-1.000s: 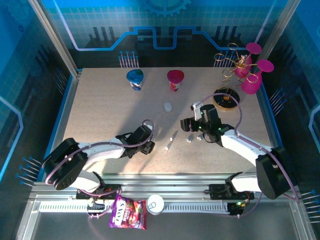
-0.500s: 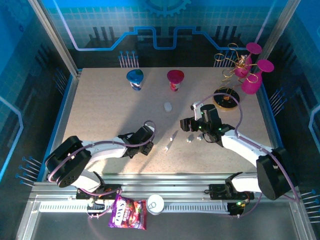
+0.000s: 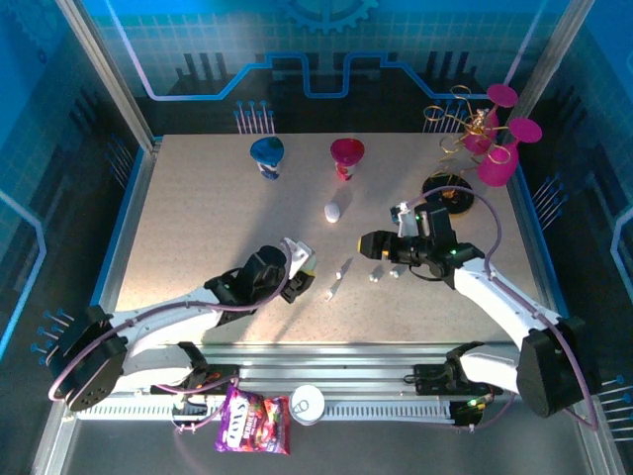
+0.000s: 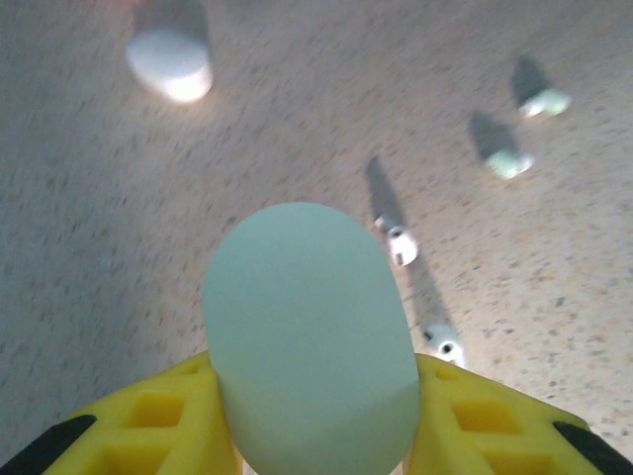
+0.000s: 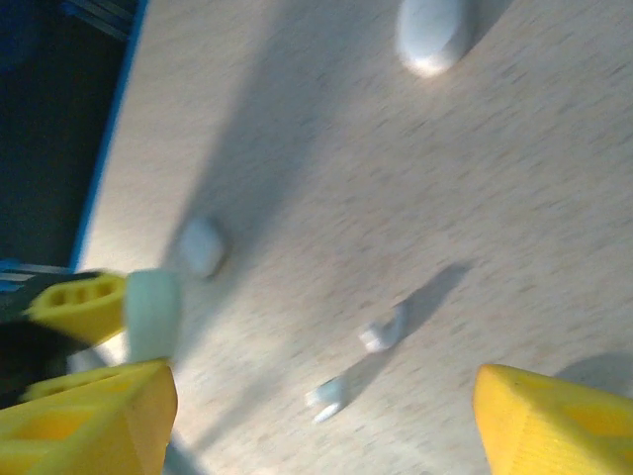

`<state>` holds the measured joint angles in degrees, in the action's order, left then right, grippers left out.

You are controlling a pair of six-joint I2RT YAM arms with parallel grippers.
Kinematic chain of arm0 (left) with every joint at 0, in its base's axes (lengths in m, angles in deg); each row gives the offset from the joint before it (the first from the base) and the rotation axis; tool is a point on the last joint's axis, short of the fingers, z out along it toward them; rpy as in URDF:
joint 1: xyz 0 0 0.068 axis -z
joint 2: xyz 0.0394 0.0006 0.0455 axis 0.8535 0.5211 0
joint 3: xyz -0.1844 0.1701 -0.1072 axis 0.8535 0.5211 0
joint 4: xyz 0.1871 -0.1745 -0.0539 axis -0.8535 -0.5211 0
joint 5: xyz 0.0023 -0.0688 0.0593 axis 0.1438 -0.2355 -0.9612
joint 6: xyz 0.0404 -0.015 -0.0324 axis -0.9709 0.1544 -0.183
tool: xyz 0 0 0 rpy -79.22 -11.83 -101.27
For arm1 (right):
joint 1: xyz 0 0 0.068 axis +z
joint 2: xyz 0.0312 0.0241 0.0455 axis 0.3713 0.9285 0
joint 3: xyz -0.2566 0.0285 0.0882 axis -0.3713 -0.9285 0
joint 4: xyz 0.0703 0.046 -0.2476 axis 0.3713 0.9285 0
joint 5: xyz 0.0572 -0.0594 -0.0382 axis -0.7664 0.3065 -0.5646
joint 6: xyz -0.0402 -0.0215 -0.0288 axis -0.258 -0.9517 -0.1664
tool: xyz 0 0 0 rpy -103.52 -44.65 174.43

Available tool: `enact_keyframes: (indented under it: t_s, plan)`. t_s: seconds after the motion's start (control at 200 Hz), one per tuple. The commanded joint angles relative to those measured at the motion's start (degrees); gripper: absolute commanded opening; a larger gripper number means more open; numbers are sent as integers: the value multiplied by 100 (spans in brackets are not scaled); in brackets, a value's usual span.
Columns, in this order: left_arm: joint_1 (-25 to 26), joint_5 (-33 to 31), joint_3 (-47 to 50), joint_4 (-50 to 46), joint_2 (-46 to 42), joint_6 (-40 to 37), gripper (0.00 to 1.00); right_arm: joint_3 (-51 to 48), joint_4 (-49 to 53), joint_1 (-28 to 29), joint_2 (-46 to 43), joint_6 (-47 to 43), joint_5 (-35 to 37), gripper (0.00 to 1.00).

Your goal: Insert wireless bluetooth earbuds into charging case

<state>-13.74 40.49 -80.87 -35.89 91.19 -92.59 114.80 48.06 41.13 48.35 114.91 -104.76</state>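
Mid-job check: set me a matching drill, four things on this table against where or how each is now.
1 pale green case
2 white case
3 right gripper
4 blue cup

a open, holding nothing
b far side, left of the magenta cup
c clamped in the left gripper
d lying loose on the table

Pairs: 1-c, 2-d, 3-a, 4-b

A pale, pebble-shaped charging case (image 4: 309, 336) sat pinched in the left gripper (image 4: 312, 426), its rounded end sticking out. A second white case (image 3: 332, 211) lay flat farther back. Four tiny white earbuds (image 3: 330, 290) lay loose and scattered, well apart from both cases.
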Motion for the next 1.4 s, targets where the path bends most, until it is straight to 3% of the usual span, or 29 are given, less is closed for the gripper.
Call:
enact_keyframes:
  t_s: [0.0, 0.26, 0.445, 0.6, 0.745, 0.831, 0.961, 1.061, 1.166, 1.246, 1.396]
  plan:
    - [52, 714, 60, 683, -80, -752, 35, 86, 110, 52, -187, 916, -1629, 77]
    - [73, 1683, 1, 1244, -79, -1212, 35, 206, -276, 562, -133, 1443, -2027, 75]
    - [131, 1897, -95, 1207, -110, -1394, 34, 461, -231, 911, 206, 1408, -1968, 71]
    - [155, 1968, -108, 1201, -180, -1443, 35, 563, -184, 994, 456, 1397, -1897, 61]
    - [163, 1962, -108, 1195, -215, -1446, 35, 530, -181, 1002, 572, 1382, -1905, 44]
    - [165, 1998, -112, 1212, -227, -1446, 35, 520, -120, 1002, 595, 1335, -1865, 41]
    - [163, 1957, -134, 1219, -211, -1455, 36, 485, -134, 994, 556, 1354, -1891, 26]
    - [164, 1865, -133, 1282, -174, -1453, 43, 426, -238, 950, 469, 1472, -1934, 24]
    - [163, 1744, -57, 1552, -165, -1381, 70, 326, -554, 825, 322, 1705, -2078, 23]
    - [166, 1731, 136, 2091, -214, -1248, 83, 192, -929, 675, 171, 2013, -2222, 22]
    - [164, 1717, 496, 3374, -235, -732, 85, -162, -2065, 285, -108, 3010, -2642, 23]
